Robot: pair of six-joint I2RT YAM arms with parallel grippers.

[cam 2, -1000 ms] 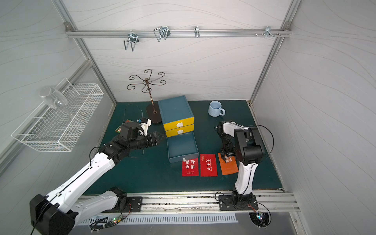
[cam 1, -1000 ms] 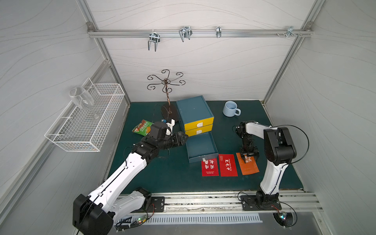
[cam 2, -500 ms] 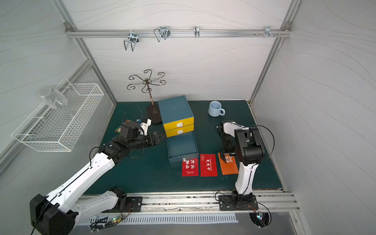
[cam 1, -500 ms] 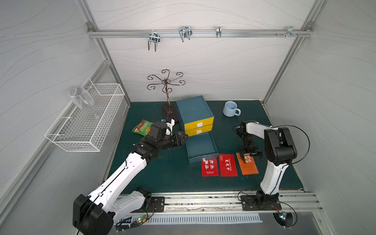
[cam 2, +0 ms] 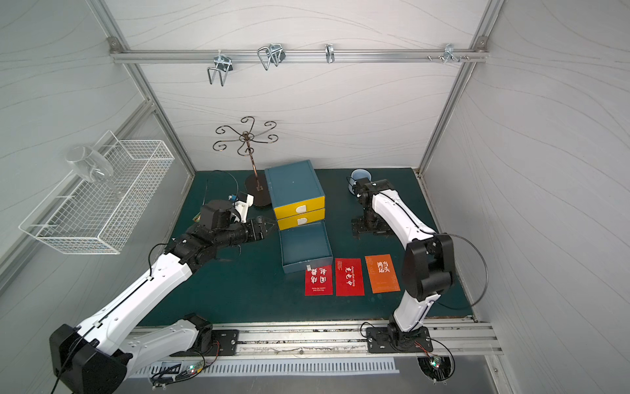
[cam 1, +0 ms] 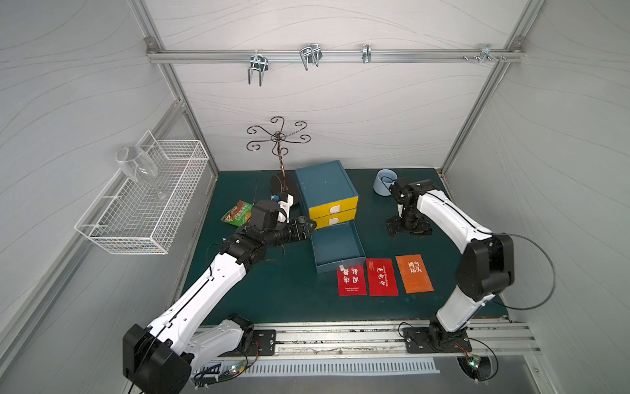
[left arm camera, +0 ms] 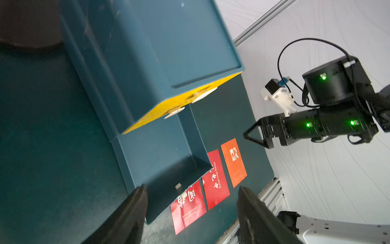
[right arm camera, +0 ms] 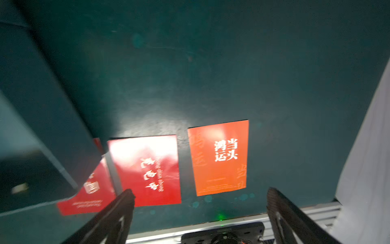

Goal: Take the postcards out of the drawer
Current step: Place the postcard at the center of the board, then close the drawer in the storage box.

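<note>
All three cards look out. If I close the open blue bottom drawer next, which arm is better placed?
Probably left: the left gripper hovers open close beside the open blue bottom drawer; the right gripper, also open, is farther off.

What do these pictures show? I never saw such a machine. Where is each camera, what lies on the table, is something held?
You see two white robot arms. Two pictures look down from above; two come from cameras on the arms' wrists. On the dark green mat stands a blue cabinet with yellow drawer fronts; its bottom drawer is pulled out and looks empty. Before it lie a red postcard, a second red postcard and an orange postcard, all with white Chinese characters. A pale blue mug and a green-orange snack packet are there too. The left gripper and the right gripper are open and hold nothing.
</note>
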